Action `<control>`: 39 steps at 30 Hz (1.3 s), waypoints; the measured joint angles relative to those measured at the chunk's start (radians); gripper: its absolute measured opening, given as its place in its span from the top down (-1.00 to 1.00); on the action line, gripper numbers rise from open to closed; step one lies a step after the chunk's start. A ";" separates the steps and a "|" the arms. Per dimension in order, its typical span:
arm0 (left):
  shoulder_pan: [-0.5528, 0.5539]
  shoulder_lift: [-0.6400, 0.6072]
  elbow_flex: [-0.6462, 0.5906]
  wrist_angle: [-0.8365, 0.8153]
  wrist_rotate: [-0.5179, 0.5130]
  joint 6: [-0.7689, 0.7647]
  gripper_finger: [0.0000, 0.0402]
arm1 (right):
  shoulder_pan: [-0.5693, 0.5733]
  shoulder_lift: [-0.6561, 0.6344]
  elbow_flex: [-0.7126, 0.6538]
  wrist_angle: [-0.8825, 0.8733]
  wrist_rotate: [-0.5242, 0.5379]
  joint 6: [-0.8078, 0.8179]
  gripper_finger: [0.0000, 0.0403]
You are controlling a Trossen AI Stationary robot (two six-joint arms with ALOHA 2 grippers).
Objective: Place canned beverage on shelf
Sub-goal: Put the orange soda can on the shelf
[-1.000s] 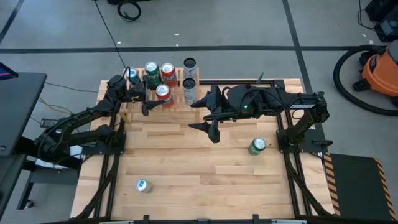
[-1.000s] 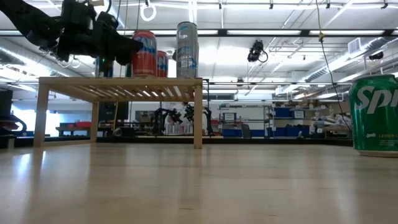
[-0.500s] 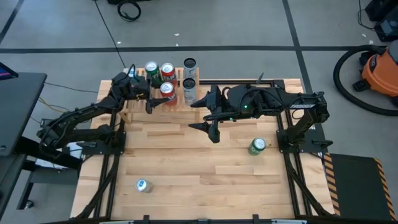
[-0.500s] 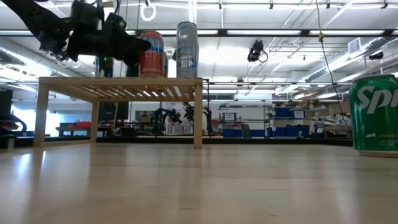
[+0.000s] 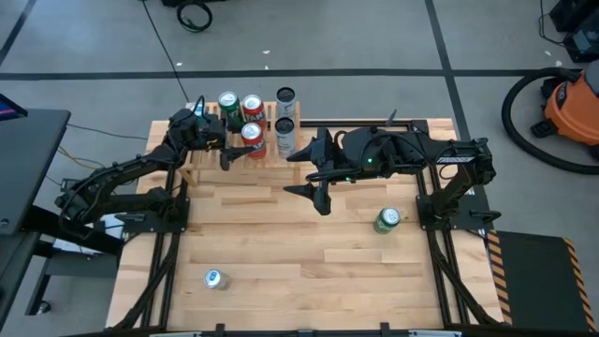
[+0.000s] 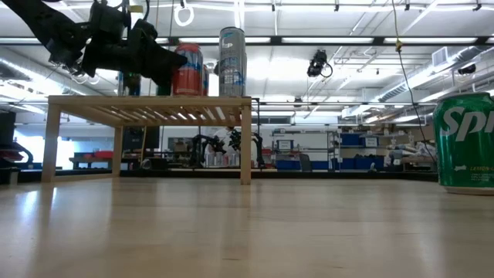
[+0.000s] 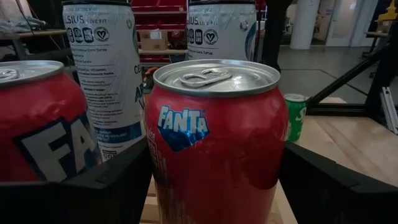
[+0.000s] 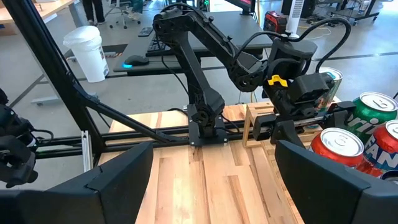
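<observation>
Stocking looked well advanced: the shelf (image 5: 201, 167) carried several cans, while a green Sprite can (image 5: 387, 220) and a small can (image 5: 214, 279) on the table were left. The left arm reached over the shelf, and the left gripper (image 5: 229, 147) straddled a red Fanta can (image 7: 214, 140) that stood upright there; whether its fingers (image 7: 93, 193) pressed the sides, I could not tell. The right gripper (image 5: 314, 173), spread wide and empty, hung beside the shelf.

— What sits on the worktop (image 5: 281, 234)?
— The shelf (image 5: 197, 168) at its far left, a green can (image 5: 387, 220) upright on the right, and a small can (image 5: 214, 279) near the front left.
— And on the shelf?
— Red cans (image 5: 251, 109), a green-topped can (image 5: 227, 102) and two tall pale cans (image 5: 285, 128).
</observation>
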 joint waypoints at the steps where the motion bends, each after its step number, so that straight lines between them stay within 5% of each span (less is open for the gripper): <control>1: 0.000 0.000 0.000 0.000 0.000 0.001 -0.53 | 0.000 0.000 0.000 0.000 0.000 0.000 -0.73; 14: 0.008 0.000 0.000 -0.006 -0.003 -0.004 -0.96 | 0.000 0.000 0.000 0.000 0.000 0.000 -0.73; 39: 0.010 -0.035 0.038 0.001 -0.004 -0.063 -0.96 | 0.000 0.000 0.000 0.000 0.000 0.000 -0.73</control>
